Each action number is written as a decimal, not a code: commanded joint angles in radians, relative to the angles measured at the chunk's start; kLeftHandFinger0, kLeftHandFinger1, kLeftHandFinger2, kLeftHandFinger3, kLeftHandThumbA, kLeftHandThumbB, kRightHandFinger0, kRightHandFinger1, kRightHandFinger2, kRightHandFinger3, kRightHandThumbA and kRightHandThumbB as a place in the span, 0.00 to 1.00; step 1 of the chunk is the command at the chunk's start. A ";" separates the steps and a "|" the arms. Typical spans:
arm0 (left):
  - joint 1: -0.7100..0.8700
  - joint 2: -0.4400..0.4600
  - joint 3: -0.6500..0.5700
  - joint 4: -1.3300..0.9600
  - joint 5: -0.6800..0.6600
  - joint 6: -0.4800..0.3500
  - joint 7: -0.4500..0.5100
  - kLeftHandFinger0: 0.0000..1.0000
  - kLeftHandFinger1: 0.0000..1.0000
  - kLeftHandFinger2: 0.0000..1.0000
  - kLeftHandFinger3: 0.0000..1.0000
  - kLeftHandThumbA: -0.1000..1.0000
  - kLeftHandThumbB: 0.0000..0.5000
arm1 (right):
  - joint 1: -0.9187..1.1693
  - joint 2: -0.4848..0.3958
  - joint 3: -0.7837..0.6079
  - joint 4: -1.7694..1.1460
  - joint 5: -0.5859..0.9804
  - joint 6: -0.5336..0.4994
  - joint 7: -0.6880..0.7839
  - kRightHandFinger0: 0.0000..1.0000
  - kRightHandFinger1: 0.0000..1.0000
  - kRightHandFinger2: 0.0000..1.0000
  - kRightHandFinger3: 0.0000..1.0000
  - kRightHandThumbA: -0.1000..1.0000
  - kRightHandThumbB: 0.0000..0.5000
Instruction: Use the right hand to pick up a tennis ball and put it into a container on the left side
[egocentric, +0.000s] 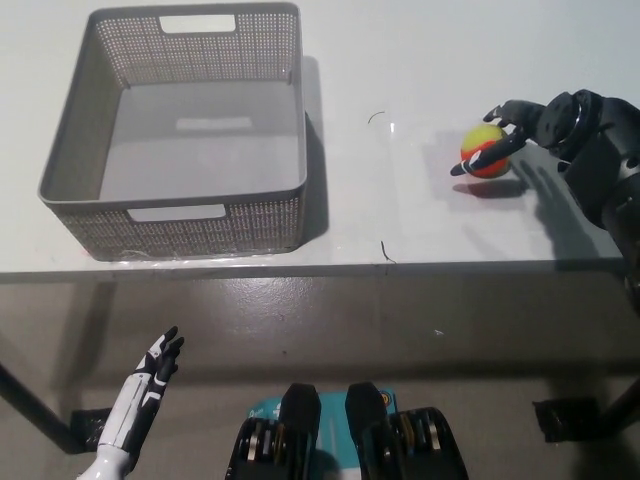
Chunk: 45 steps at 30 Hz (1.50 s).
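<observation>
Grey perforated plastic forms a square container (175, 140) with cut-out handles, set on a smooth white table (400, 230). Well to its right a round tennis ball (484, 150), yellow and red, is seen on the tabletop. Spread fingers of the black right hand (520, 125) are laid over the ball, not closed round it. Below the container, off the table, the white left hand (155, 362) is held with fingers straight.

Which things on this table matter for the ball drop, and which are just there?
In the job:
- tennis ball, yellow and orange, on the table at the right
- right hand, fingers apart around the ball, not yet closed on it
- grey basket, at the left, nothing in it

Not in the job:
- left hand, resting low, off the table
- white table
</observation>
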<state>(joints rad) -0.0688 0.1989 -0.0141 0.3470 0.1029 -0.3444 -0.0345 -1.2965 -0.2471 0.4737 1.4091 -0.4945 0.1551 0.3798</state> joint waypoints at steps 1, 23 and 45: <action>-0.008 0.009 0.001 -0.019 -0.009 -0.037 -0.008 1.00 1.00 1.00 1.00 1.00 0.59 | -0.064 -0.014 0.015 0.001 -0.016 -0.037 -0.036 1.00 1.00 1.00 1.00 1.00 0.89; -0.003 0.004 0.002 -0.014 -0.017 -0.044 -0.012 1.00 1.00 1.00 1.00 1.00 0.61 | -0.031 0.001 -0.010 0.014 0.014 -0.022 -0.105 1.00 1.00 1.00 1.00 1.00 0.90; -0.023 0.009 0.005 -0.016 -0.030 -0.033 -0.023 1.00 1.00 1.00 1.00 1.00 0.65 | 0.045 0.017 -0.122 0.020 0.070 -0.075 -0.397 0.62 0.68 0.78 0.91 0.46 0.01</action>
<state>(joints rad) -0.0751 0.1984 -0.0138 0.3470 0.0898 -0.3445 -0.0469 -1.2132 -0.2172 0.3657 1.4280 -0.4438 0.1208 0.0691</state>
